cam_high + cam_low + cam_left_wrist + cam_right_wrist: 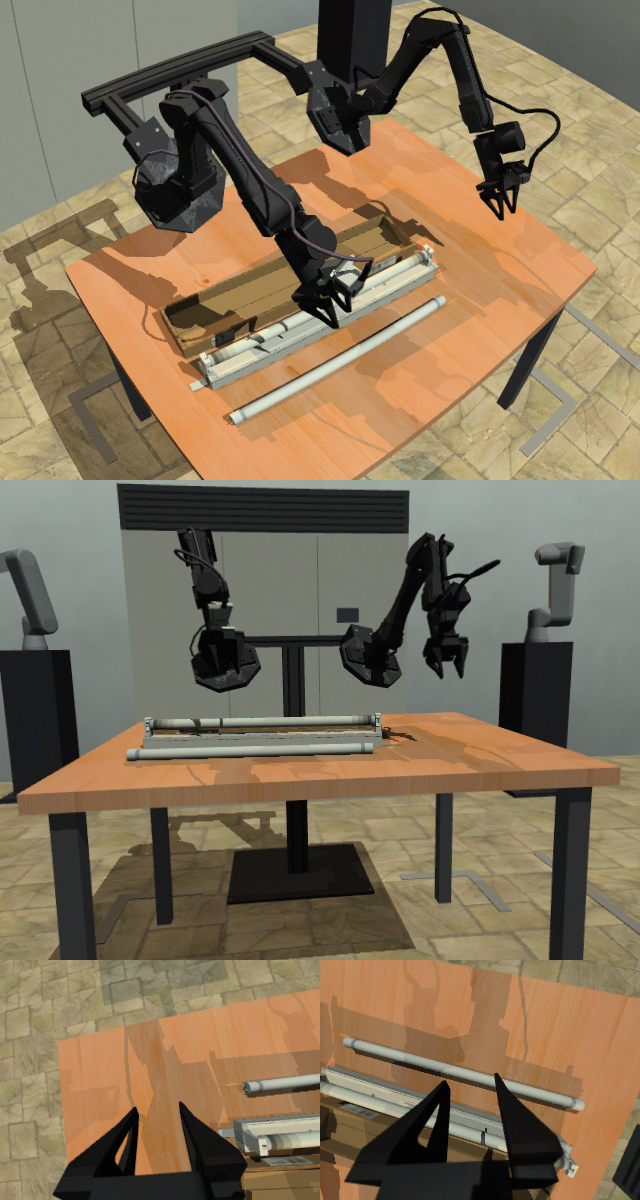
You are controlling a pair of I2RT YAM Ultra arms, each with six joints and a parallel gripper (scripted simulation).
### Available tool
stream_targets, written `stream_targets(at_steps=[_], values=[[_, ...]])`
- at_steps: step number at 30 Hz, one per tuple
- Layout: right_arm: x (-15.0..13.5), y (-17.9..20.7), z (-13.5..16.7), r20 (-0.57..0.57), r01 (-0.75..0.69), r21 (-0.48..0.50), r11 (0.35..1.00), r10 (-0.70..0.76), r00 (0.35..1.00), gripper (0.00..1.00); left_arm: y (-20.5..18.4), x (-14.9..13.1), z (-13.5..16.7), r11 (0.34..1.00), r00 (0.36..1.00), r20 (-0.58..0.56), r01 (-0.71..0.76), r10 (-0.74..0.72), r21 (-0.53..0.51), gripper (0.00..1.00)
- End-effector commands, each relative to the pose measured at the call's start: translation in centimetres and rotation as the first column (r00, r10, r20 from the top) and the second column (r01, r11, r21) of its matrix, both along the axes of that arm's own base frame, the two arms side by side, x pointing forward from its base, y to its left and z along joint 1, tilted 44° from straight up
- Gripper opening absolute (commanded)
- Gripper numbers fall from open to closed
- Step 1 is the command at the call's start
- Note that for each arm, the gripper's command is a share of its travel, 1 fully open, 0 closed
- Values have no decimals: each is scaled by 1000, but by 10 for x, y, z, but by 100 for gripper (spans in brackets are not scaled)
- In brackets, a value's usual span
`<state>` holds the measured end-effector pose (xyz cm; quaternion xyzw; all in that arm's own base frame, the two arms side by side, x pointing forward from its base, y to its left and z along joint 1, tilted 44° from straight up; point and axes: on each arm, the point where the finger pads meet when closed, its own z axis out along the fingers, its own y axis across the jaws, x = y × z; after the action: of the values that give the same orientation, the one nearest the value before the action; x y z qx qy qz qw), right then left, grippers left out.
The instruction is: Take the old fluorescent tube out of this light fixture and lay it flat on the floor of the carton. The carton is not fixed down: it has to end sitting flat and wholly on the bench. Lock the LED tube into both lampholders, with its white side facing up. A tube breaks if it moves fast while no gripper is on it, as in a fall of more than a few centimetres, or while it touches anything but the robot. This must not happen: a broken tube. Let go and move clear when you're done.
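Two half-open, empty grippers, left gripper (507, 214) (451, 677) (157, 1106) at right of the top view, right gripper (341, 317) (226, 668) (471, 1079) centrally, must be gently lowered onto the old tube (395, 269) (289, 721) (295, 1140) (465, 1131).

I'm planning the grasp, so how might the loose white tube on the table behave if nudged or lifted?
The long white cylindrical tube would probably roll if nudged sideways, being round with no stop visible beside it. It looks stiff, lying straight along its length. Its slender, smooth-looking body may slip or tilt if pinched near one end.
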<state>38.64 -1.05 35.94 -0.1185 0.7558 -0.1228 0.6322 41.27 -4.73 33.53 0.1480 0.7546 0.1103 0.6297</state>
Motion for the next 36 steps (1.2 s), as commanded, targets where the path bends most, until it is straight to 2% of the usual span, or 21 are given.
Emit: stream_targets(at_steps=[1,2,5,10,11,12,15,16,17,19,21,22,24,25,27,28,29,30,33,35,36], values=[[-1,-17,-27,-135,4,-231,973,-36,990,49,-17,5,-25,968,999,-43,-10,21,251,49],[-3,-18,-57,-186,-16,-243,970,-31,982,49,-26,5,-45,954,996,-88,17,9,298,49],[-3,-15,-57,-229,-71,-358,931,-14,973,49,-51,6,-63,904,991,-130,75,-21,420,49],[-12,-30,-88,-348,-167,-504,847,-22,937,49,-93,-3,-109,769,973,-221,192,-68,610,49],[-7,-25,-76,-356,-176,-540,823,-34,934,49,-90,6,-66,756,990,-137,123,-44,643,49],[-9,-25,-87,-391,-195,-533,823,-35,920,49,-103,0,-99,714,970,-232,216,-78,666,49],[-9,-25,-86,-396,-208,-548,811,-32,918,49,-108,1,-95,701,972,-221,213,-81,681,49],[-14,-28,-102,-452,-255,-569,781,-38,891,49,-111,-13,-140,603,942,-325,305,-79,737,49],[-15,-28,-104,-474,-290,-597,748,-36,880,49,-116,-17,-149,548,937,-342,326,-77,771,49],[-19,-42,-108,-498,-312,-627,714,-59,865,49,-123,-16,-142,488,948,-311,303,-67,819,49],[-23,-40,-118,-539,-367,-638,677,-53,840,49,-132,-27,-164,393,926,-371,369,-73,842,49],[-33,-40,-147,-606,-433,-617,657,-46,794,49,-138,-32,-173,352,919,-386,387,-77,852,49],[-33,-43,-143,-620,-470,-642,605,-50,783,49,-147,-36,-174,258,918,-391,396,-73,881,49],[-40,-44,-160,-660,-513,-626,587,-49,750,49,-154,-39,-177,207,914,-398,405,-74,891,49],[-43,-46,-161,-684,-557,-633,538,-52,727,49,-158,-51,-197,105,900,-431,436,-68,894,49],[-49,-48,-173,-716,-597,-618,511,-54,696,49,-164,-57,-204,56,894,-442,446,-70,893,49],[-51,-48,-175,-731,-625,-617,478,-54,681,49,-168,-59,-203,6,895,-441,442,-66,897,49],[-47,-47,-164,-718,-625,-637,452,-53,694,49,-177,-55,-192,-43,910,-410,408,-65,912,49],[-48,-47,-162,-715,-625,-643,443,-54,697,49,-179,-57,-190,-57,911,-407,403,-68,913,49],[-48,-52,-167,-728,-633,-632,448,-62,683,49,-179,-67,-210,-108,896,-439,431,-65,896,49],[-54,-45,-183,-751,-659,-597,458,-28,660,49,-182,-70,-214,-109,890,-449,440,-78,891,49]])
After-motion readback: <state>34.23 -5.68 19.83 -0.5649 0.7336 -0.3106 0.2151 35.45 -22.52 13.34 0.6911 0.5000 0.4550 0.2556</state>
